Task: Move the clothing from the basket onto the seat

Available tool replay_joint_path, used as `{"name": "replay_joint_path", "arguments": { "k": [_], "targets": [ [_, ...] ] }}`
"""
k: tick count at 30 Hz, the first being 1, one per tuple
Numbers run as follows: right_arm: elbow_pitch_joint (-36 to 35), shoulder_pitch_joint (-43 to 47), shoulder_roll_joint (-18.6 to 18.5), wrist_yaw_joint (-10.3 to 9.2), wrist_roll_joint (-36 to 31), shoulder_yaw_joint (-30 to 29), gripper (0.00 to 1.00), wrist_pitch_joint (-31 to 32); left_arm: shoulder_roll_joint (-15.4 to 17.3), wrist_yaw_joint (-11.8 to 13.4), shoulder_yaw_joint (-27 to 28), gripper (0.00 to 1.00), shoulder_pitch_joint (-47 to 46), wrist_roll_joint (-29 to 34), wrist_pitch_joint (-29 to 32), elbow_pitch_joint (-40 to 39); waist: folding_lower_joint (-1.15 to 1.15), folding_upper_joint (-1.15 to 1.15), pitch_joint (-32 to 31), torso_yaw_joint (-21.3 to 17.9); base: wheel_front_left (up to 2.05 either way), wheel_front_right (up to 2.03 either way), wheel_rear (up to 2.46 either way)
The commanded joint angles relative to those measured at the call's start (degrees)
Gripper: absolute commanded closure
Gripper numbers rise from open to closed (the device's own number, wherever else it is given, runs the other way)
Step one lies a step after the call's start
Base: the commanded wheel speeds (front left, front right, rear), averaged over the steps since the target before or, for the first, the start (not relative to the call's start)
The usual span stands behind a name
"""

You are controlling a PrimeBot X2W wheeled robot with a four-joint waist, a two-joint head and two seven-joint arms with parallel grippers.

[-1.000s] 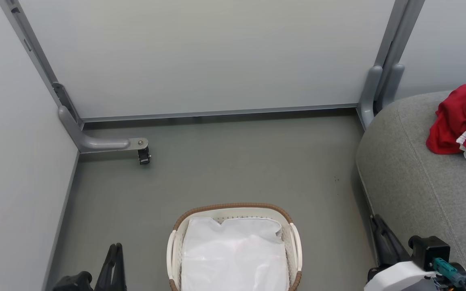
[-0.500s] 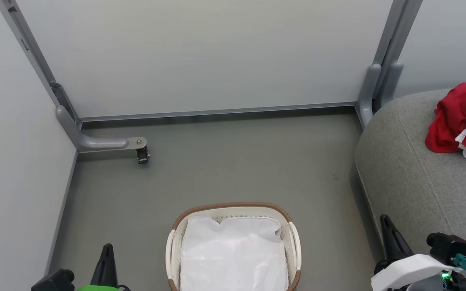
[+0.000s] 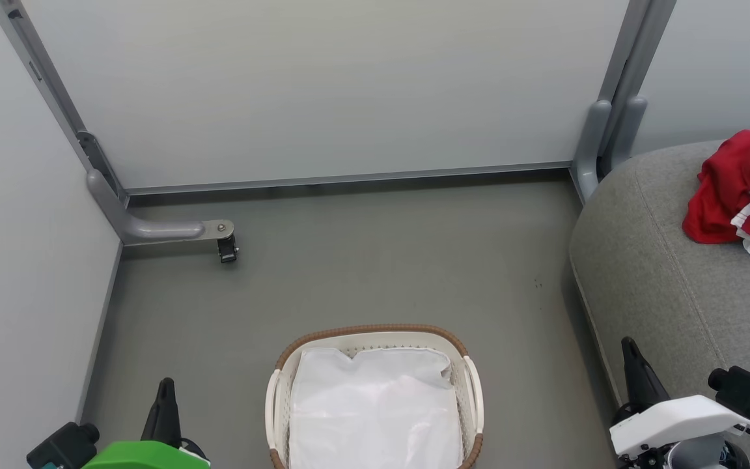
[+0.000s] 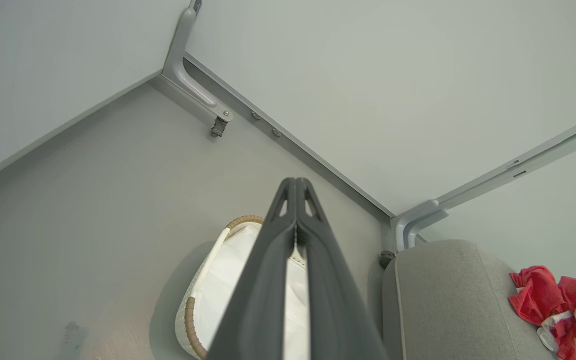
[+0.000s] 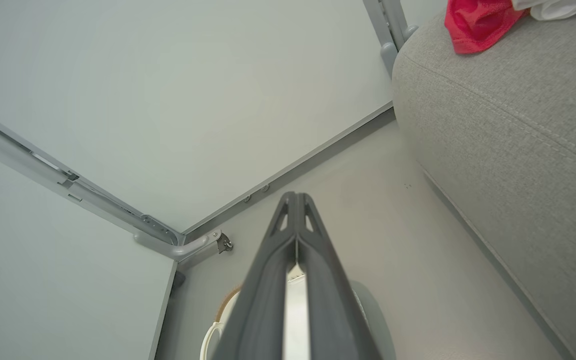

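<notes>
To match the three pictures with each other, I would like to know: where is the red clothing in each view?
Head view: clothing at the right edge, above the middle, on the seat.
Left wrist view: clothing in the lower right corner.
Right wrist view: clothing at the top edge, right of centre.
Shared landmark: the seat's rounded corner.

Soft red cloth clothing (image 3: 730,189) with white trim, coarse grey woven-fabric seat (image 3: 661,273), perforated white plastic basket (image 3: 375,329) with brown woven rim, smooth white liner (image 3: 375,410), matt grey floor (image 3: 362,260), dull metal bracket (image 3: 153,229)
</notes>
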Motion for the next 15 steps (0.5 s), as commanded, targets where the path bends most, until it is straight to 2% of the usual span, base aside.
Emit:
{"name": "replay_joint_path", "arguments": {
  "k": [1, 15],
  "targets": [
    [-1.0, -1.4, -0.3, -0.02, 2.1, -0.4, 1.00, 0.5, 0.1, -0.4, 0.8, 1.00, -2.0, -1.9, 0.5, -0.7, 0.00, 0.00, 0.0, 0.0, 0.00, 0.00, 0.00],
    [-1.3, -2.3, -0.4, -0.02, 12.6, -1.4, 1.00, 3.3, -0.8, -1.8, 3.4, 1.00, -3.6, -10.1, 3.4, -0.9, 0.00, 0.00, 0.3, -0.3, 0.00, 0.00, 0.00]
  ]
}}
